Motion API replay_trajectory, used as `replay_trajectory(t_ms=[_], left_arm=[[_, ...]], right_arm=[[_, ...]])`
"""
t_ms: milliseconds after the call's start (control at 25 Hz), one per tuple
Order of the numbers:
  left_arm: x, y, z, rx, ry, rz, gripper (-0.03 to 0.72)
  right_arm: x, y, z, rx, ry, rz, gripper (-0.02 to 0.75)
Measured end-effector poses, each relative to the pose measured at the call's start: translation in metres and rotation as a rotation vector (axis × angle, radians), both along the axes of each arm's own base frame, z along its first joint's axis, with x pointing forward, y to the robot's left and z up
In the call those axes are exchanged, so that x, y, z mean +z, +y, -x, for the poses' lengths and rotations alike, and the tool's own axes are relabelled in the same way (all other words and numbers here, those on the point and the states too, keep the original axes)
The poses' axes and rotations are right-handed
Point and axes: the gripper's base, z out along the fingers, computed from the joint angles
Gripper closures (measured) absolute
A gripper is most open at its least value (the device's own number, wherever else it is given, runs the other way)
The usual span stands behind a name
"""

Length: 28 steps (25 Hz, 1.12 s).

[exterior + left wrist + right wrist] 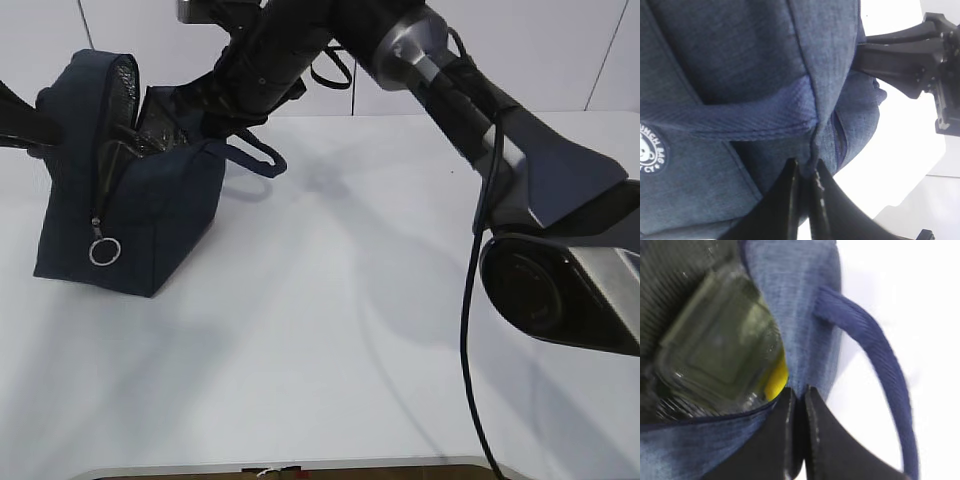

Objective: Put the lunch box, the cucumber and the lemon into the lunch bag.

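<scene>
The navy lunch bag (140, 210) stands at the left of the white table, its top open and foil lining showing. In the right wrist view the lunch box (715, 345), clear glass with a pale green lid, lies inside the bag, and a bit of the yellow lemon (776, 379) shows beside it. The cucumber is hidden. My right gripper (796, 392) is shut on the bag's rim (795, 300). At the bag's other side my left gripper (806, 167) is shut on a seam fold of the bag (740, 60).
The right arm (430, 60) reaches across the table from the right to the bag's top. A loop handle (262, 155) hangs off the bag's far side. The zipper's ring pull (104, 251) dangles at the bag's front end. White table (330, 330) surrounds the bag.
</scene>
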Motion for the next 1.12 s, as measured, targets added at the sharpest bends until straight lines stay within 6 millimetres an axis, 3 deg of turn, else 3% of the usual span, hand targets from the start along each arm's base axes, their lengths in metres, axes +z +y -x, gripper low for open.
replay_trajectory(t_ms=[240,600,920,1120], left_arm=[[0.000,-0.008,0.000,-0.020,0.000,0.001,0.697],[0.001,-0.037,0.000,-0.079,0.012,0.014,0.698],[0.006,-0.061,0.000,-0.104,0.006,0.082,0.698],[0.007,-0.081,0.003,-0.149,0.006,0.100,0.698]], right_arm=[[0.015,-0.004,0.003,-0.004,-0.034,0.009,0.721],[0.051,-0.015,0.011,-0.017,-0.102,0.042,0.722],[0.069,-0.022,0.017,-0.020,-0.132,0.076,0.722],[0.075,-0.036,0.024,-0.035,-0.117,0.197,0.722]])
